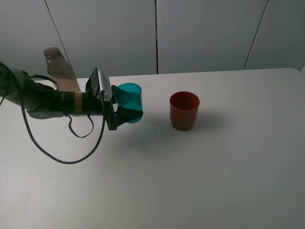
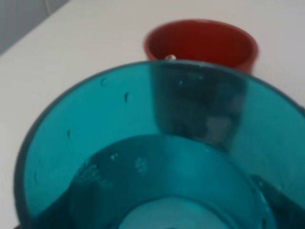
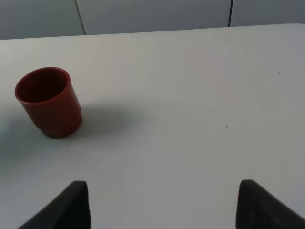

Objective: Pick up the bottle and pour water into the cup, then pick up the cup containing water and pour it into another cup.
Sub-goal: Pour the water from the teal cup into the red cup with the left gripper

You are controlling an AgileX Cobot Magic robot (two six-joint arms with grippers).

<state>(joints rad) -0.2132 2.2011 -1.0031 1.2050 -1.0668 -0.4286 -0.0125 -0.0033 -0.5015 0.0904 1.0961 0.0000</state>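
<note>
Now the cup (image 1: 129, 100) sits left of centre in the high view, pinched in my left gripper (image 1: 126, 113), whose dark fingers (image 1: 114, 119) press against its lower wall. It looks raised off the white table (image 1: 200, 181), near upright. Through my left wrist camera its teal wall (image 2: 95, 143) fills the frame, small droplets clinging inside and one finger showing dark through the plastic. Another cup (image 1: 184, 110), dark red, stands on the table near the teal one's right, apart from it. The bottle (image 1: 59, 69) stands at upper left behind my left arm. My right gripper (image 3: 167, 206) is spread wide, the table visible between its fingertips (image 3: 71, 205).
</note>
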